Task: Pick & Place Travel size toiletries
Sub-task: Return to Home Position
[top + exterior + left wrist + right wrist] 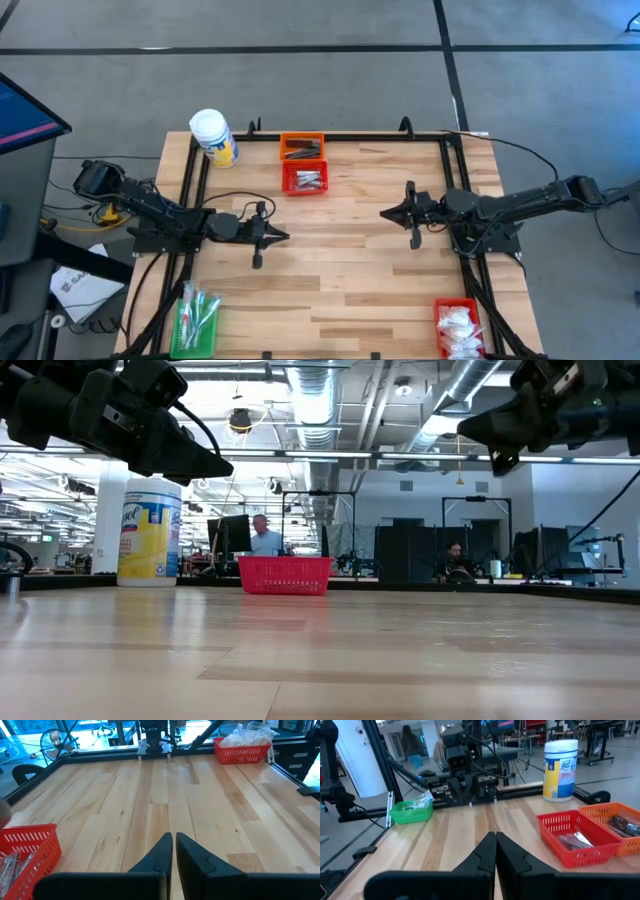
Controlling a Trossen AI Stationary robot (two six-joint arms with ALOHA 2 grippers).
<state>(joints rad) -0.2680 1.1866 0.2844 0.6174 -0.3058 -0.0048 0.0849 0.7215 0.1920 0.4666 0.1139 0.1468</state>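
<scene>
"Where were the toiletries?"

"Binned: foil sachets (307, 179) in the far red basket (305, 193), white packets (460, 322) in the corner red basket (438, 318)."

"The tools?"

"The left tool (285, 237) and right tool (384, 213) were pinched shut, empty, above the surface (340, 270). Homing wanted a slow, high retreat."

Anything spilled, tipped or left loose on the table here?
Nothing stands out. Nothing lies loose on the table. The white packets heap high in their red basket but stay inside. Left tool and right tool are shut, empty.

Left tool (284, 237) and right tool (384, 213) hover, both closed.
</scene>
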